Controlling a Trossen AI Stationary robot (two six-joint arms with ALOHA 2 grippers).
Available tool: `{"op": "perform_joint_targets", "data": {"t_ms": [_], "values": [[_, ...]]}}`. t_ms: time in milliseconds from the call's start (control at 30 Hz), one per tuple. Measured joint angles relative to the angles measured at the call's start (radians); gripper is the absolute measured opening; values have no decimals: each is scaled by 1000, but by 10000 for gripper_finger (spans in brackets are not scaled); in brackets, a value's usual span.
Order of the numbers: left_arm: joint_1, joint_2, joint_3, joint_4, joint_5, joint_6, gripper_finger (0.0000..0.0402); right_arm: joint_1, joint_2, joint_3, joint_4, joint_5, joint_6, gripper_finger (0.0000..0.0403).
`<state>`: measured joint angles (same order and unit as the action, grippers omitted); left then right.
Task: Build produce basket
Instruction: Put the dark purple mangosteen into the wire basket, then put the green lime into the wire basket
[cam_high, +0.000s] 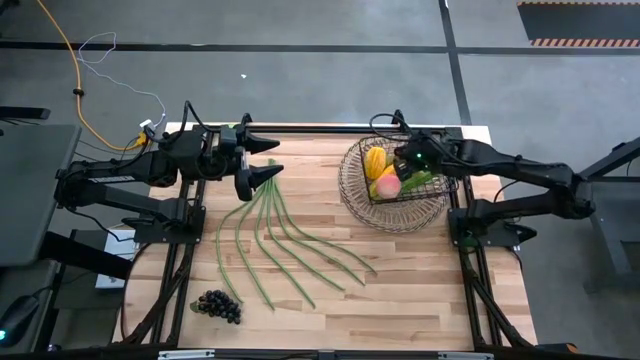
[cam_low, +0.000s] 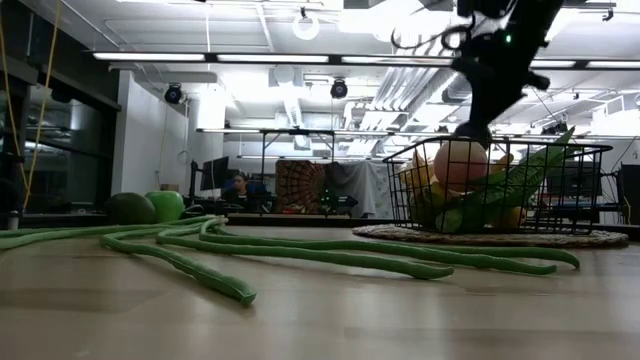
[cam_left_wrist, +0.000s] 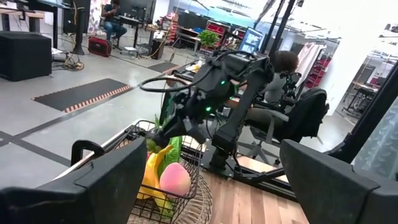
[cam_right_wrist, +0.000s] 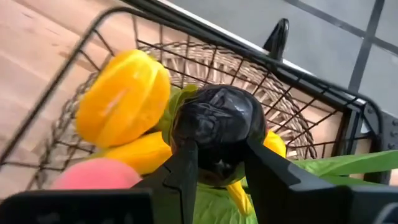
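Observation:
The wire basket (cam_high: 352, 190) stands at the table's far right. It holds a star fruit (cam_right_wrist: 123, 93), a banana (cam_right_wrist: 140, 152), a pink peach (cam_high: 387, 186) and leafy greens (cam_right_wrist: 348, 165). My right gripper (cam_right_wrist: 221, 177) is over the basket, shut on a dark wrinkled avocado (cam_right_wrist: 214, 121). Long green beans (cam_high: 275, 235) lie fanned out on the middle of the table. Dark grapes (cam_high: 218, 305) lie near the front left. My left gripper (cam_high: 262, 178) stands open at the beans' far ends, level, with nothing between its fingers. My right gripper pinches the avocado between its two fingers, one on each side of its lower half (cam_right_wrist: 202, 155). The fingers (cam_right_wrist: 183, 177) slant down from above. The avocado is over the fruit in the basket; whether it touches them I cannot tell.
A green apple (cam_low: 166, 205) and a darker green fruit (cam_low: 130, 208) show at the far left in the low view. The basket sits on a round woven mat (cam_low: 500, 237). Bare wood lies in front of the basket and right of the beans.

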<state>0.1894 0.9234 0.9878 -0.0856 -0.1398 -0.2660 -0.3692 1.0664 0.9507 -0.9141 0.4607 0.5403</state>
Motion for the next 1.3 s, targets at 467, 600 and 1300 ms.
{"op": "perform_joint_targets", "data": {"t_ms": [467, 600, 1300], "values": [[0, 0, 0, 0, -3, 8, 352, -51, 0, -114, 245, -81, -22, 151], [0, 0, 0, 0, -3, 8, 352, -51, 0, -114, 217, -122, -29, 213], [0, -94, -58, -32, 43, 20, 352, 130, -119, -114, 932, -465, -123, 277]]}}
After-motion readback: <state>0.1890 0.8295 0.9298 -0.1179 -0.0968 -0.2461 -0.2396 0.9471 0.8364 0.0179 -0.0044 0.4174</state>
